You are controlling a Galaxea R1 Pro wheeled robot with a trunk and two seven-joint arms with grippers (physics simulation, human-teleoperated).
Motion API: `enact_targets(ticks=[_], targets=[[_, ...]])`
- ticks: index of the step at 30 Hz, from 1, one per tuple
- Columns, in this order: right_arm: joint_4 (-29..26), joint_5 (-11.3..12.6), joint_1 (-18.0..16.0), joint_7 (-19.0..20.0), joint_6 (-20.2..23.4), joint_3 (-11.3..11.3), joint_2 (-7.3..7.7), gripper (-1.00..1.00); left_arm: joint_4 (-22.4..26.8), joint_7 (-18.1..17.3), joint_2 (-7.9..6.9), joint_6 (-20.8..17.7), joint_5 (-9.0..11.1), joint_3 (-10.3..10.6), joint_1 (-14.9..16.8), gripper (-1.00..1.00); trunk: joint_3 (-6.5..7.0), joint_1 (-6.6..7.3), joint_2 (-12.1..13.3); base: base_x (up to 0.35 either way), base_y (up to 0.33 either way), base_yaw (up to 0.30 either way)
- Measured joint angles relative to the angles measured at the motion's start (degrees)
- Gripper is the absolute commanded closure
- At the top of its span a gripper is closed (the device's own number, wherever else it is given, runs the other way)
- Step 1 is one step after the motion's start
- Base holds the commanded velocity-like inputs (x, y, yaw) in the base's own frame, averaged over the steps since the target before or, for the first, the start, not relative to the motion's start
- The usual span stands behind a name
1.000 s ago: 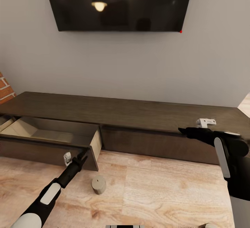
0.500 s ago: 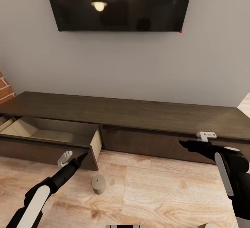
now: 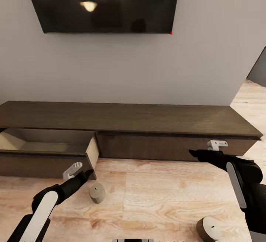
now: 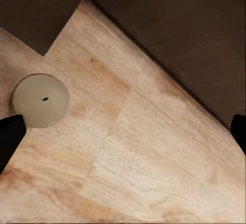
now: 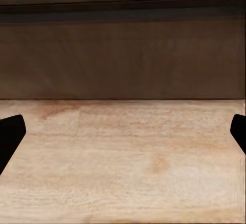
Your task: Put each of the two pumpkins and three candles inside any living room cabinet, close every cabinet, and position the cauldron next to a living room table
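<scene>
Left gripper (image 3: 88, 173) spread wide, empty, touching nothing, hanging over the plank floor (image 3: 159, 197) just in front of the pulled-out drawer (image 3: 44, 148); in the left wrist view, black fingertips (image 4: 9, 137) at opposite edges of the frame with bare boards between. Right gripper (image 3: 193, 154) likewise parted, grasping nothing, held in the air before the shut right-hand drawer front (image 3: 173, 147); dark fingertips (image 5: 10, 134) far apart in the right wrist view. Two candles on the floor: candle one (image 3: 97, 193), a squat dull-tan cylinder with a small dark dot on its flat top, near the left gripper and close to the open drawer's corner, seen from above in the left wrist view (image 4: 40, 100); candle two (image 3: 208, 228), the same shape, low beside the right forearm. One cabinet (image 3: 133, 118): long, low, dark-brown grained wood, flat handleless fronts, pale inner drawer walls. One glossy black screen (image 3: 103, 2) on the grey wall above.
</scene>
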State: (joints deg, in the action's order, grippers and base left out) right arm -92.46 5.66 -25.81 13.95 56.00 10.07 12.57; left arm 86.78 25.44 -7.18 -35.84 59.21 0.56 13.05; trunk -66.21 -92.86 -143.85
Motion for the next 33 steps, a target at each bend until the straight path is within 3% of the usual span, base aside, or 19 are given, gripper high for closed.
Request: enact_targets(ticks=[4, 5, 6, 12, 19, 22, 24, 28, 31, 33], targets=[[0.0, 0.0, 0.0, 0.0, 0.1, -0.1, -0.06, -1.00, 0.5, 10.3, 1.31, -1.8, 0.2, 0.4, 1.2, -1.00, 0.00, 0.00, 0.0, -0.006, 0.000, -0.294], [0.0, 0.0, 0.0, -0.1, 0.1, -0.1, -0.09, -1.00, 0.8, 18.7, 2.50, -4.1, 0.2, 1.8, 3.0, -1.00, 0.00, 0.00, 0.0, -0.001, 0.000, -0.295], [0.0, 0.0, 0.0, -0.1, 0.1, -0.2, -0.09, -1.00, 0.8, 20.1, 2.64, -4.6, 0.1, 2.1, 3.3, -1.00, 0.00, 0.00, 0.0, -0.001, 0.000, -0.295], [0.0, -0.2, 0.3, -0.3, 0.1, -0.4, -0.20, -1.00, 0.8, 21.7, 2.46, -5.3, 0.0, 2.6, 3.6, -1.00, 0.88, 0.11, 0.0, 0.000, 0.000, -0.295], [0.2, -2.2, 0.4, -3.1, 1.4, -3.8, -1.37, -1.00, 0.5, 24.5, 2.62, -5.7, -0.2, 3.4, 3.7, -1.00, 2.43, 0.29, 0.1, 0.000, 0.000, -0.295], [0.5, -2.6, 0.4, -7.1, 3.9, -4.4, -3.60, -1.00, 0.3, 27.4, 2.52, -5.8, -0.2, 4.6, 3.8, -1.00, 3.09, 0.36, 0.2, 0.000, 0.000, -0.296], [0.7, -2.6, 0.4, -10.3, 4.0, -4.7, -5.77, -1.00, 0.1, 28.6, 2.44, -6.4, -0.2, 5.1, 3.9, -1.00, 3.55, 0.41, 0.2, 0.000, 0.000, -0.230], [2.3, -2.8, 0.5, -14.6, 4.0, -5.5, -8.60, -1.00, -0.3, 29.5, 2.29, -7.5, -0.3, 5.3, 3.9, -1.00, 4.25, 0.49, 0.3, 0.000, 0.000, -0.113], [5.4, -2.8, 0.5, -16.2, 4.0, -5.8, -9.39, -1.00, -0.6, 29.8, 2.23, -7.8, -0.3, 5.4, 3.9, -1.00, 4.25, 0.49, 0.3, 0.000, 0.000, -0.042], [10.7, -2.9, 0.4, -17.3, 4.0, -6.1, -9.88, -1.00, -1.3, 30.0, 2.15, -8.0, -0.3, 5.3, 3.9, -1.00, 4.25, 0.49, 0.3, 0.000, 0.000, -0.016]])
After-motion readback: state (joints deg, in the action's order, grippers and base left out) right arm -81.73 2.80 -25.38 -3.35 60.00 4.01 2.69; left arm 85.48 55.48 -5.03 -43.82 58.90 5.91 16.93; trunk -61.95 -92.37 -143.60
